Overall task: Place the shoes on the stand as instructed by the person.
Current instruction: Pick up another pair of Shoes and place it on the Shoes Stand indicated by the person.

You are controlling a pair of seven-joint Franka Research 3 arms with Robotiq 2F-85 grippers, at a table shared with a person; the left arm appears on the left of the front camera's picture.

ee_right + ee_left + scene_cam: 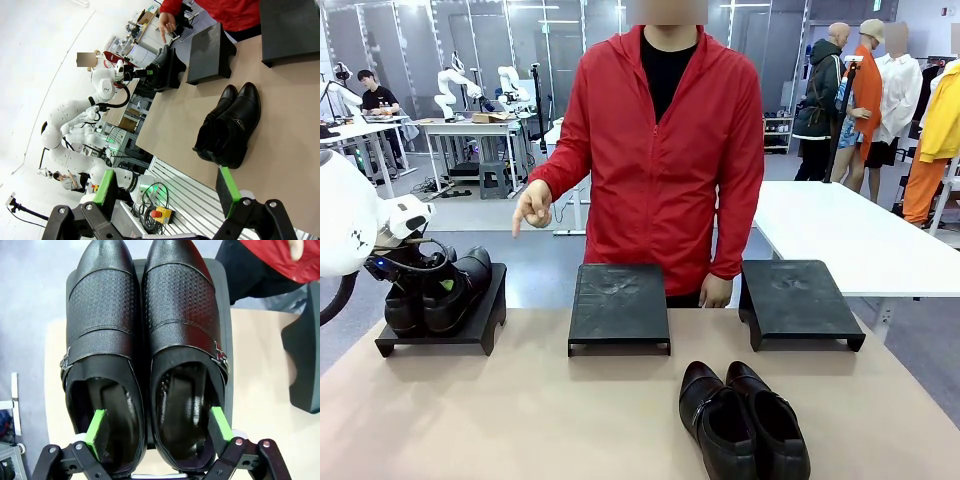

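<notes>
Far left, the first pair of shoes (105, 315) sat on the left stand (485, 318). The left gripper (157, 422) was spread open, one finger inside each shoe, so I'd say its way out was straight up. The middle stand (619, 305) and right stand (798, 300) were bare. The second pair (745, 425) lay by the desk's (470, 420) near edge, toes toward the stands, nearest the open right gripper (166, 180).

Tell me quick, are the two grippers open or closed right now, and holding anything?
Left gripper: open, one finger dipped into each of the shoes on the stand, gripping nothing.
Right gripper: open, empty.
</notes>
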